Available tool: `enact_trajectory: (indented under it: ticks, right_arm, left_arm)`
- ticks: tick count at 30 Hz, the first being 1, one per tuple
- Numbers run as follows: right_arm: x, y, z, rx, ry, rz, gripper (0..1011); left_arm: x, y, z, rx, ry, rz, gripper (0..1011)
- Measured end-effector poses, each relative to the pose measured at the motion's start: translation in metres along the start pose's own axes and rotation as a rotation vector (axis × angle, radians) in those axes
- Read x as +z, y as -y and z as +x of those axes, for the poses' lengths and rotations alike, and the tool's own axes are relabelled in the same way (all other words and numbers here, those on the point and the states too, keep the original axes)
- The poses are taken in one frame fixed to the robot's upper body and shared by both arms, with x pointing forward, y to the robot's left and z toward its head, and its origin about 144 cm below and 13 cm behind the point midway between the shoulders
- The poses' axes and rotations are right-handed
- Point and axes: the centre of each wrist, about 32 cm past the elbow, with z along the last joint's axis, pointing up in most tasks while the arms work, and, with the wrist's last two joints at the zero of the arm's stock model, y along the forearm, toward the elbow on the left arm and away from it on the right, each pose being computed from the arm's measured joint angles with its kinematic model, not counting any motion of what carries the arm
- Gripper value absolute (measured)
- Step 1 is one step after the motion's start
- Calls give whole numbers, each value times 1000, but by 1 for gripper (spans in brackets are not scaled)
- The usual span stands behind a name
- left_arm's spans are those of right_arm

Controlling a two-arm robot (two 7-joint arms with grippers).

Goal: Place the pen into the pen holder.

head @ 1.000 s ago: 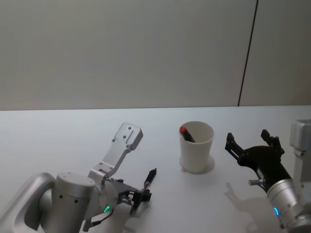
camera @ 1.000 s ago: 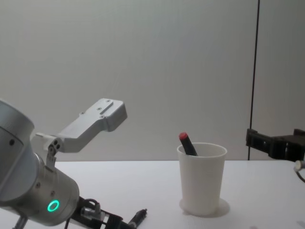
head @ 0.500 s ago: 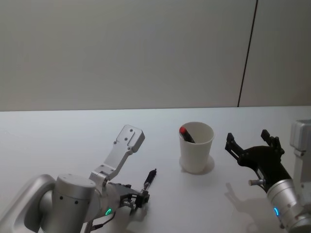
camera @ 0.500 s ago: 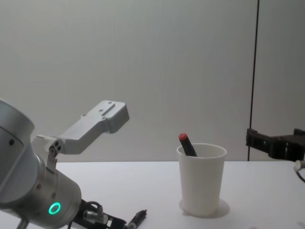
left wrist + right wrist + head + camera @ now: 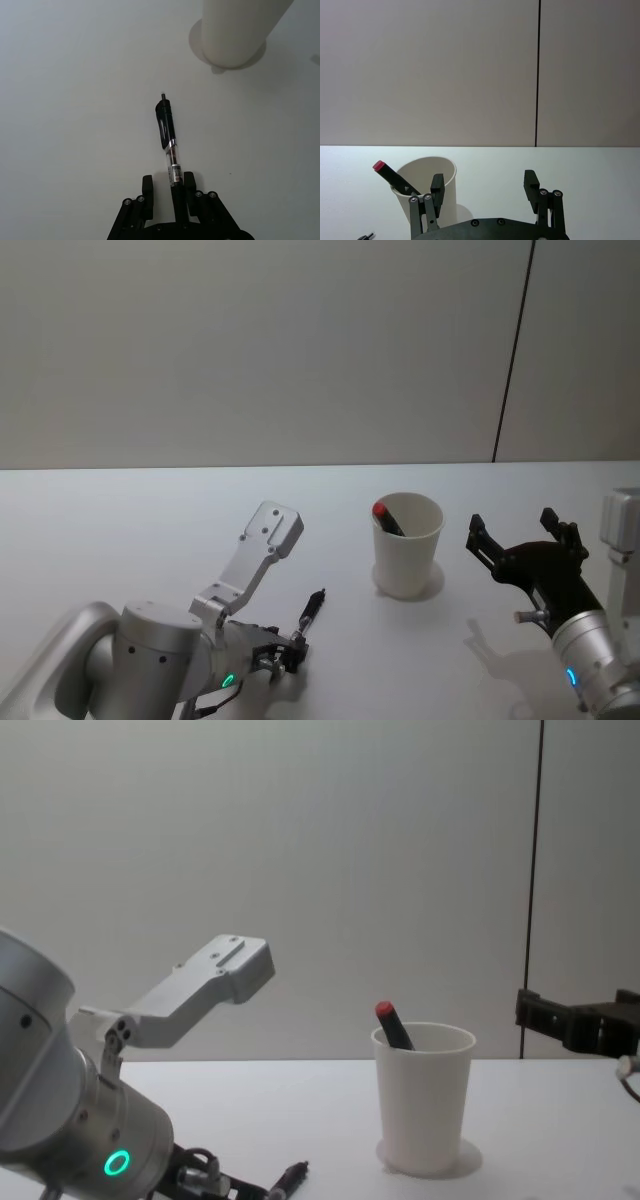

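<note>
Pen (image 5: 166, 131) lies with its end hidden between left gripper (image 5: 167, 183) fingers, narrow but not closed; right gripper (image 5: 484, 179) is spread wide.

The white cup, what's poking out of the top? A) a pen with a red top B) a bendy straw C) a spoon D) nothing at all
A: a dark pen with a red top leans inside the white cup, with its red end sticking up just past the rim.
</note>
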Motion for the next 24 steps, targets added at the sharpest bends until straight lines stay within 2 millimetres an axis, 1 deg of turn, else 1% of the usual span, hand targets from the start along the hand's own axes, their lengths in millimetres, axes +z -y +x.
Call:
enact_trajectory:
  ticks: [4,11,12,13,17,20,24]
  right_arm:
    - [0,0,0,0,0,0,1002]
    - [0,0,0,0,0,0,1002]
    - [0,0,0,0,0,0,1002]
    - [0,0,0,0,0,0,1002]
    - [0,0,0,0,0,0,1002]
    - [0,0,0,0,0,0,1002]
    - [0,0,0,0,0,0,1002]
  left_arm:
    - [-1,-1,-1,-1,2,0,370]
    - [-4,-3,-5,-1,9,-6,287]
    - [-4,-4,-6,-1,11,-9,255]
    - [-4,-4,-6,-1,12,-10,255]
    - [-5,-6,-8,2,20,-18,171]
    - [-6,-7,-9,6,28,-24,144]
    - [-8,-7,-11,14,37,-33,137]
